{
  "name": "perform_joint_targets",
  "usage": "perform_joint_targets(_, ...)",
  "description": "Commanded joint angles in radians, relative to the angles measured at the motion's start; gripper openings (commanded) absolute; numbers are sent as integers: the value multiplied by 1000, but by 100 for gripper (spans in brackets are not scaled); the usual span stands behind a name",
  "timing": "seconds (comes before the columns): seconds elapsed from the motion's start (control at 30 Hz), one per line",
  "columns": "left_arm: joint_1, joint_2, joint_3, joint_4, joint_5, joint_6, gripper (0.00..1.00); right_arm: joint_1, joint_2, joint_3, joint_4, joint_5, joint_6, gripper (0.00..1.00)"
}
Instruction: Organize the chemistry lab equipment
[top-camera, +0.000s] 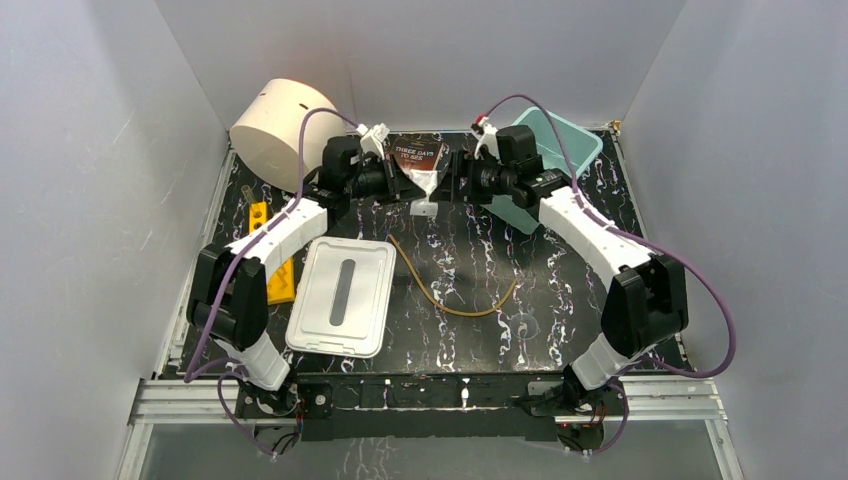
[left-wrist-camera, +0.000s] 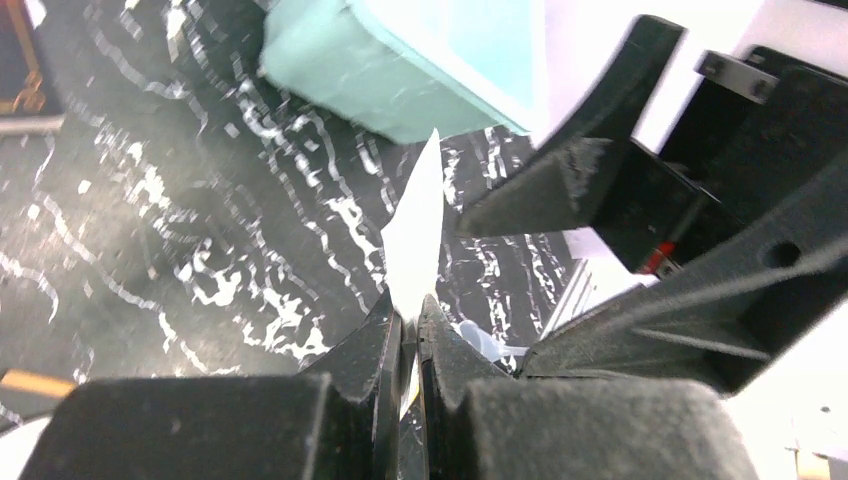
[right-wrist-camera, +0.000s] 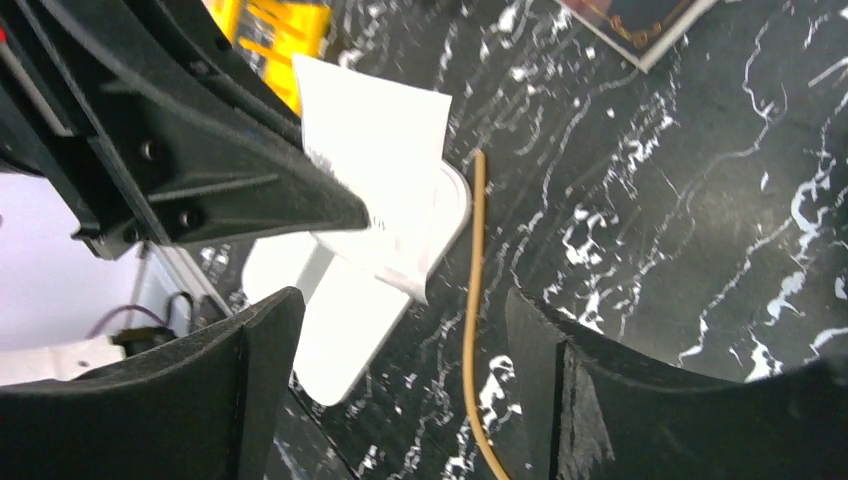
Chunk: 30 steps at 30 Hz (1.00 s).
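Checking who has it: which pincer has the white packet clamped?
The left pincer, shut on the white packet; the right pincer stands open, gripping nothing.

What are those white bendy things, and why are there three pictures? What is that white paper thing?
They are two robot arms bolted to a black table. The big picture looks down from above; the other two come from a small camera on each wrist. Each arm ends in a two-fingered pincher, called an end effector. The left end effector is pinched shut on a white packet, held up. The right end effector is open beside it, holding nothing. On the table lie a tan tube, a flat white tray, a book, a green bin and a big cream cylinder.
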<state>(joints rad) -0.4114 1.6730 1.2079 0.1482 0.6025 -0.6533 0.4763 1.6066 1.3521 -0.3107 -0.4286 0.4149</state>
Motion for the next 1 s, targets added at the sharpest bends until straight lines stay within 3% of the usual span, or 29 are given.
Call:
perform_joint_targets(0.0,2,-56,101,-16,137,65,0,-40,-49,44,183,-58,149,85)
perform_joint_targets(0.13,13,-52,155,25,241,60,0,-73,-39,60,296,-74,264,85)
perform_joint_targets(0.27,19,-43,203,36,291,56,0,-81,-11,89,373,-172,308,78)
perform_joint_targets(0.47,32,-43,235,46,286,43,0,-81,-13,40,521,-321,332,60)
perform_joint_targets(0.7,38,-35,250,33,280,54,0,-82,-20,27,559,-321,331,40)
perform_joint_targets(0.87,40,-30,248,56,281,39,0,-82,-10,25,566,-296,347,18)
perform_joint_targets(0.9,40,-29,249,53,279,41,2,-81,-11,23,565,-283,346,15)
perform_joint_targets(0.97,42,-30,255,31,252,50,21,-81,-16,24,551,-254,337,9)
